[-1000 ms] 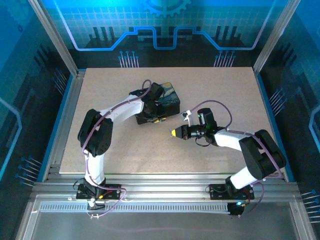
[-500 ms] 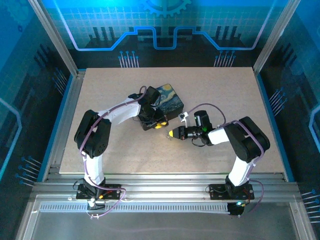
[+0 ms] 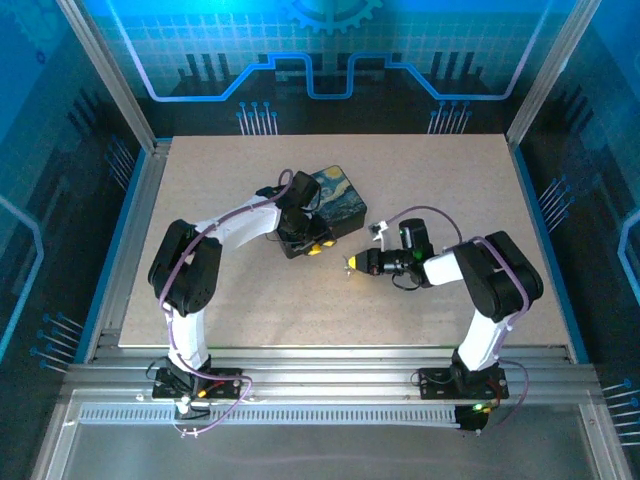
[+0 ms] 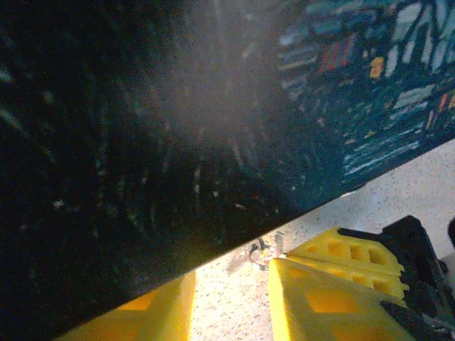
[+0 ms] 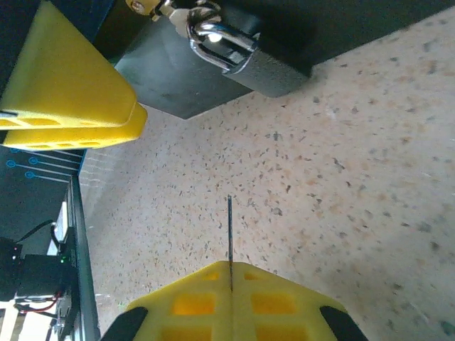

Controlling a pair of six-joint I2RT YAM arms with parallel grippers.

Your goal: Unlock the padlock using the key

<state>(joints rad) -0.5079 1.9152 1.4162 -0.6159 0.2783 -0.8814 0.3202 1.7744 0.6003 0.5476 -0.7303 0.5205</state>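
Because the key (image 5: 229, 231) is a thin, stiff sliver of metal, light and slick, it is judged easy to twist or drop, and it is best pinched flat across its head. That is how it is held: the right gripper (image 5: 231, 266) is pressed together on it, and the blade is left sticking out of the seam towards the padlock (image 5: 274, 71), with bare table (image 5: 341, 199) between them. The padlock is hung by its silvery shackle (image 5: 213, 35) at the front of the box (image 3: 335, 205). Its small hard body is likely to swing if pushed, so steadying is called for. The left gripper (image 4: 231, 284) is spread at the box's lower edge. The painted lid is shut, and what is kept inside cannot be told.
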